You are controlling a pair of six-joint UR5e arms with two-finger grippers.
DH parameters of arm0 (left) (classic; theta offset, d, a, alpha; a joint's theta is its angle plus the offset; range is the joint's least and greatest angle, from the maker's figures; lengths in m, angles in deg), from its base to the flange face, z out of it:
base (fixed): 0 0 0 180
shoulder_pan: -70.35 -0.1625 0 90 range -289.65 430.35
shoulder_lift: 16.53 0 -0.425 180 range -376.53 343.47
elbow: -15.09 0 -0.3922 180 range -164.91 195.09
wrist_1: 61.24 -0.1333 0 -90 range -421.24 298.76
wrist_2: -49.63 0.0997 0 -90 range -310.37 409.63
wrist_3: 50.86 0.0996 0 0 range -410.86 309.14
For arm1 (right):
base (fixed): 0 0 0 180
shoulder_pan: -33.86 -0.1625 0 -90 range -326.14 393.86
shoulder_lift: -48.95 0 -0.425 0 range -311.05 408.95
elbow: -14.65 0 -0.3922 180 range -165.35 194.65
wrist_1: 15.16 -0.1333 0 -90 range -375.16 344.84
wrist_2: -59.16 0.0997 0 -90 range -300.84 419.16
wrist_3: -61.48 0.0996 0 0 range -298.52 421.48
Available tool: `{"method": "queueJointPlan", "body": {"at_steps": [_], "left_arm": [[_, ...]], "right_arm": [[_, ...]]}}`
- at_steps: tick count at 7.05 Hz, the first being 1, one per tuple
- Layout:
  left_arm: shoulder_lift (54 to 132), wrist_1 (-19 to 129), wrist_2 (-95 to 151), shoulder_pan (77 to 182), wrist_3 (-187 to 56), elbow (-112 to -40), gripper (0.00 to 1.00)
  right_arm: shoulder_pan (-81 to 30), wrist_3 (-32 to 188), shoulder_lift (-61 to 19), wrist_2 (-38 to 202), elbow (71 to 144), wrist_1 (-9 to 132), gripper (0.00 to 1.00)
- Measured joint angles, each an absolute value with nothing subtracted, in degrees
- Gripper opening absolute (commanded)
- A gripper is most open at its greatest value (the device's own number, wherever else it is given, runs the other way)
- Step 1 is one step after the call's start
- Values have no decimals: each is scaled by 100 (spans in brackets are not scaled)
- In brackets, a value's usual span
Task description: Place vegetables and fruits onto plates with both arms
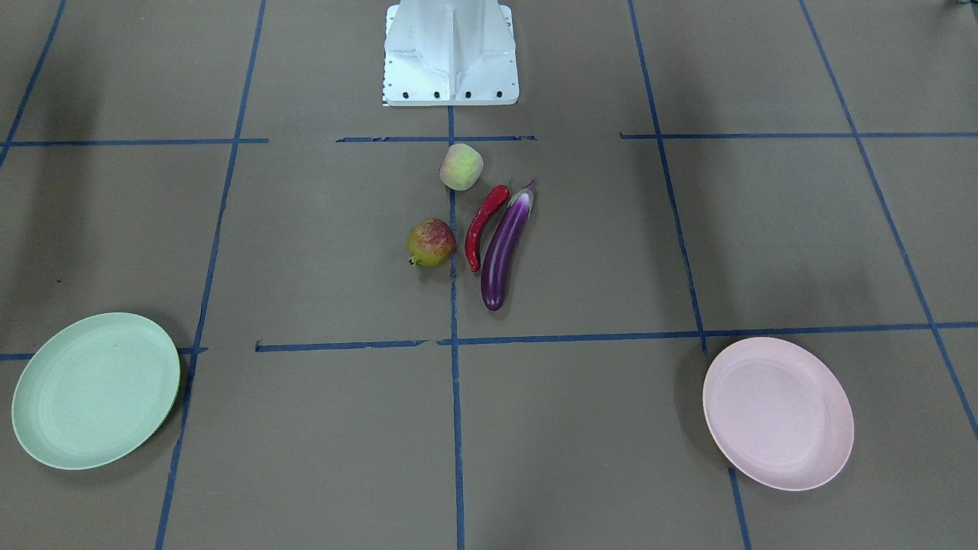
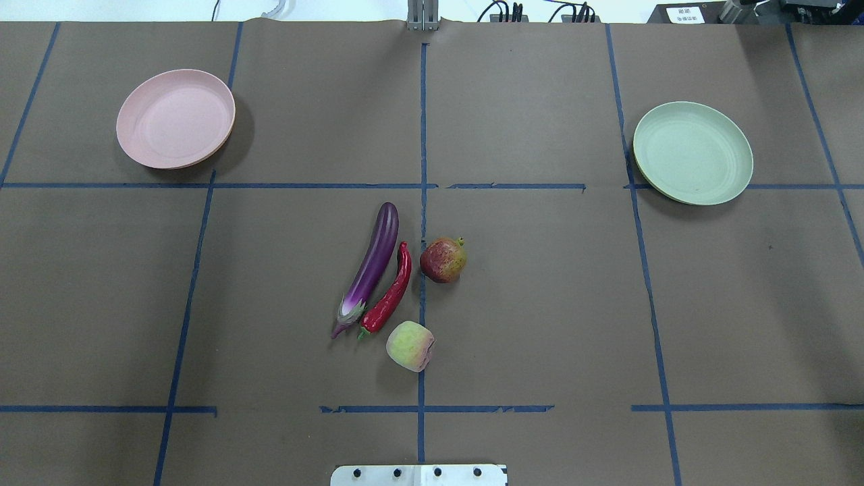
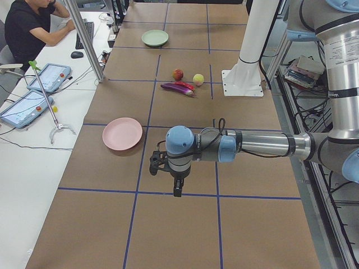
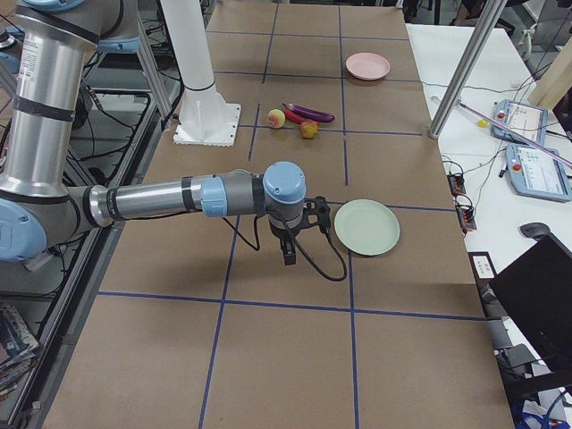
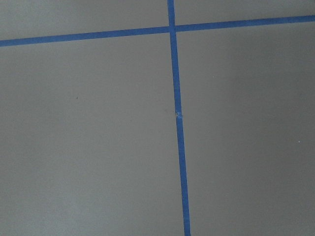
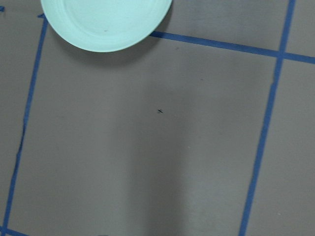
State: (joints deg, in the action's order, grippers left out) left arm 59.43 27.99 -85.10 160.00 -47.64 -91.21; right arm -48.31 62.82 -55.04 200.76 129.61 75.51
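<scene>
The purple eggplant (image 2: 372, 266), red chili pepper (image 2: 391, 290), pale peach-like fruit (image 2: 410, 345) and red-green pomegranate-like fruit (image 2: 443, 260) lie close together at the table's middle. The pink plate (image 2: 175, 118) is far left and the mint green plate (image 2: 692, 152) far right, both empty. My left gripper (image 3: 176, 188) shows only in the exterior left view, hanging over bare table near the pink plate (image 3: 122, 133). My right gripper (image 4: 289, 255) shows only in the exterior right view, beside the green plate (image 4: 366, 227). I cannot tell whether either is open or shut.
The white base block (image 1: 451, 53) stands just behind the produce. Blue tape lines (image 2: 422, 135) cross the brown table cover. A metal pole (image 3: 84, 39) and tablets (image 3: 25, 106) stand on the operators' side, where a seated person (image 3: 31, 25) is.
</scene>
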Motion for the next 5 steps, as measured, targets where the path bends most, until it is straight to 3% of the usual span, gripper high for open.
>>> {"method": "queueJointPlan", "body": {"at_steps": [3,5], "left_arm": [[5936,2800,-8510,16011,-4769,-9189,100],[5930,2803,-8516,16019,-4766,-9230,100]], "right_arm": [[-3560,8651,-4877,20012,13001,6372,100],[-2506,10552,-4016,19524,12989,6214,100]]}}
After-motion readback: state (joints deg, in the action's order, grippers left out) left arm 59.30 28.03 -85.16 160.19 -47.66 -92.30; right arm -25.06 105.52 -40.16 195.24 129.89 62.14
